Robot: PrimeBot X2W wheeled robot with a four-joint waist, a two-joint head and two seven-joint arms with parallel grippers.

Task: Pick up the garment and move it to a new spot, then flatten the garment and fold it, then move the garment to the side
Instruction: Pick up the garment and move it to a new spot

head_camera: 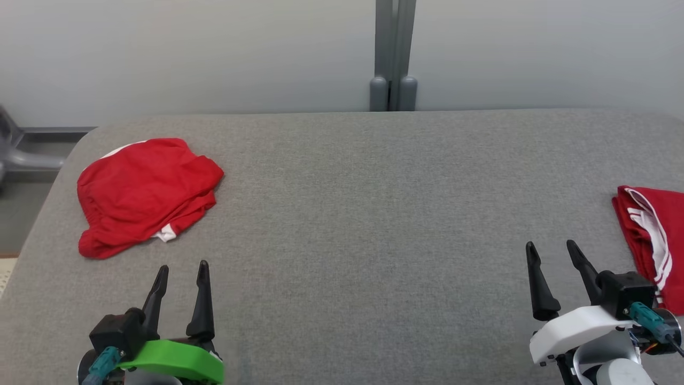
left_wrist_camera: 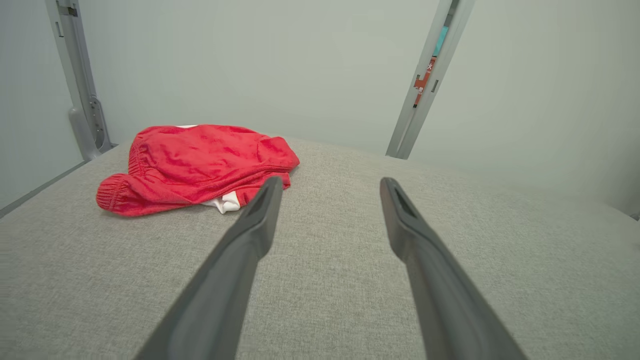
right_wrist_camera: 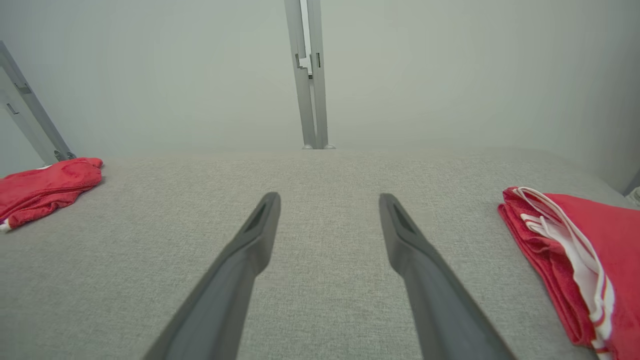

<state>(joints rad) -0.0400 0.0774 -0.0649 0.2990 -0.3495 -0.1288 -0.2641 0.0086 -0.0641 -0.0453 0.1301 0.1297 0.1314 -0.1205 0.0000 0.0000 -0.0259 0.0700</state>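
A crumpled red garment with a bit of white showing lies in a heap at the far left of the grey table; the left wrist view has this garment ahead and to the left, and the right wrist view has the garment at its far left. My left gripper stands open a little in front of it, nothing between its fingers. At the lower right my right gripper is open and empty too, hovering over bare cloth. Both grippers show open in their wrist views.
A second red piece with white stripes, neatly folded, lies at the table's right edge, beside my right gripper; it shows again as the folded piece. A grey post stands against the pale wall behind the table. The table's left corner is rounded.
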